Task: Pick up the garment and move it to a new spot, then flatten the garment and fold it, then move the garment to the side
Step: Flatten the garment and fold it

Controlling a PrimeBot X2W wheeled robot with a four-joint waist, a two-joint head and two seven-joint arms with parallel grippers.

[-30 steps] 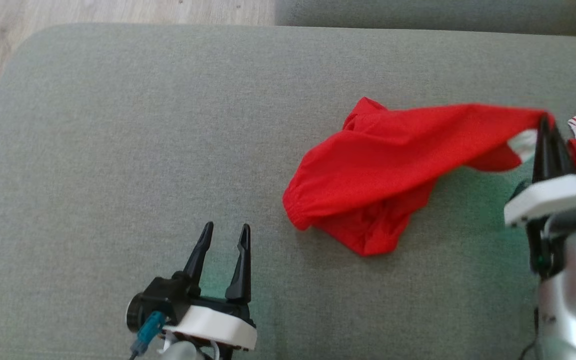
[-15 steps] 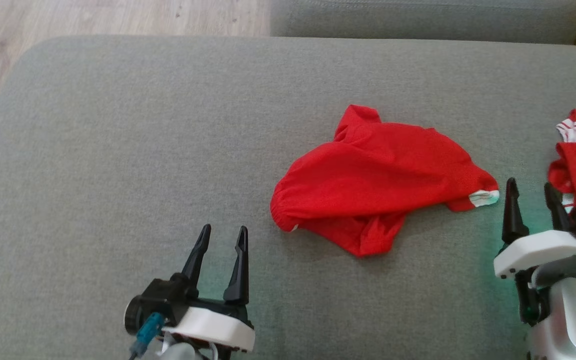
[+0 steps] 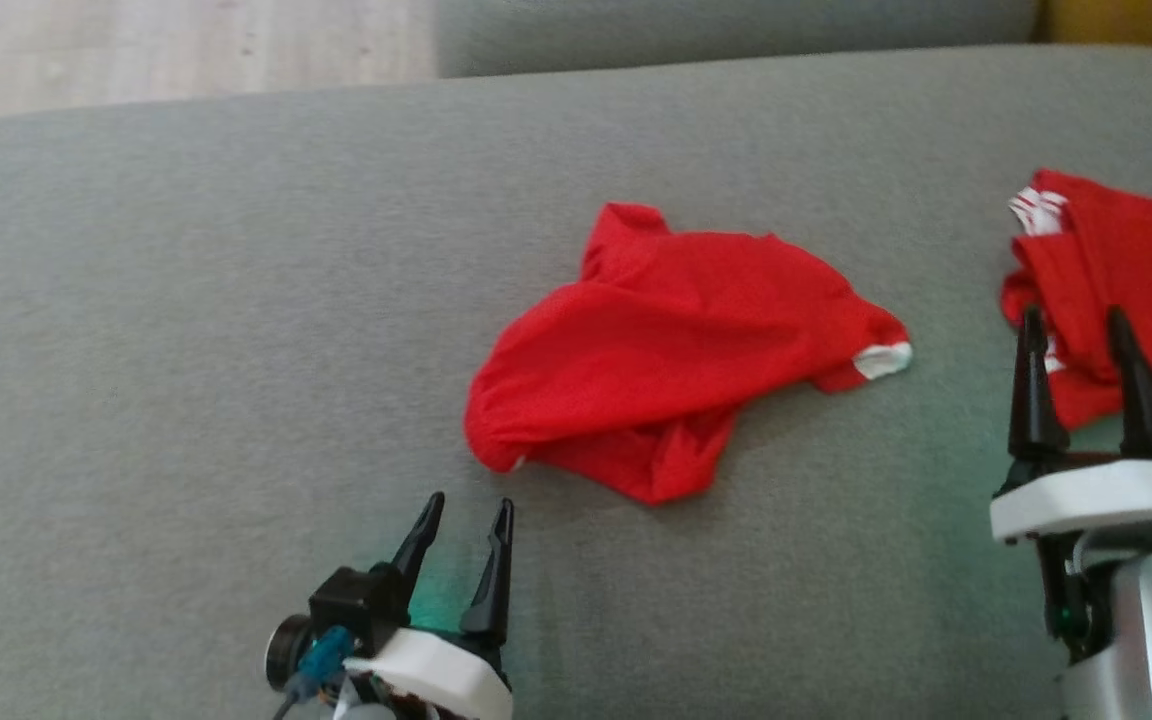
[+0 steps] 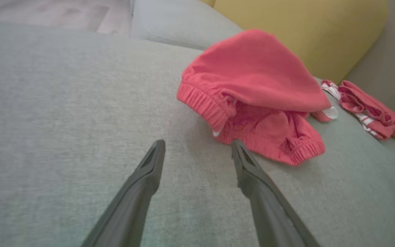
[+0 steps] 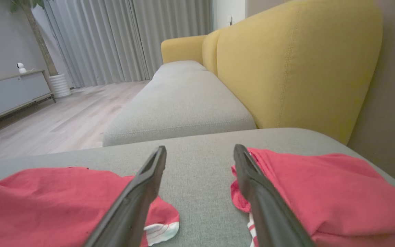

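One broad grey sofa seat (image 3: 236, 300) carries everything here, with a yellow backrest (image 5: 286, 68) rising behind it in the right wrist view. The garment (image 3: 676, 350), a red piece with a gathered elastic band (image 4: 202, 103) and a white-trimmed corner (image 3: 881, 360), lies crumpled near the middle of the seat, doubled over itself and not yet flattened. It looks light, soft and limp. It should sag and bunch when lifted, drag a little on the woven cushion, and be in no danger of breaking. The thick elastic band facing the left hand seems the firmest place to pinch. The white-trimmed corner would serve for the opposite side, so the two holds could pull the cloth taut. A second red garment (image 3: 1116, 300) with white stripes lies well apart, at the seat's right edge.

The right hand (image 3: 1076, 314) is released, its fingers spread and holding nothing. It points up the seat between the two red pieces. One finger passes in front of the second garment's edge, and I cannot tell whether they touch. The left hand (image 3: 470, 500) is likewise released and empty, low over the cushion. Its fingers aim at the band from just short of it.
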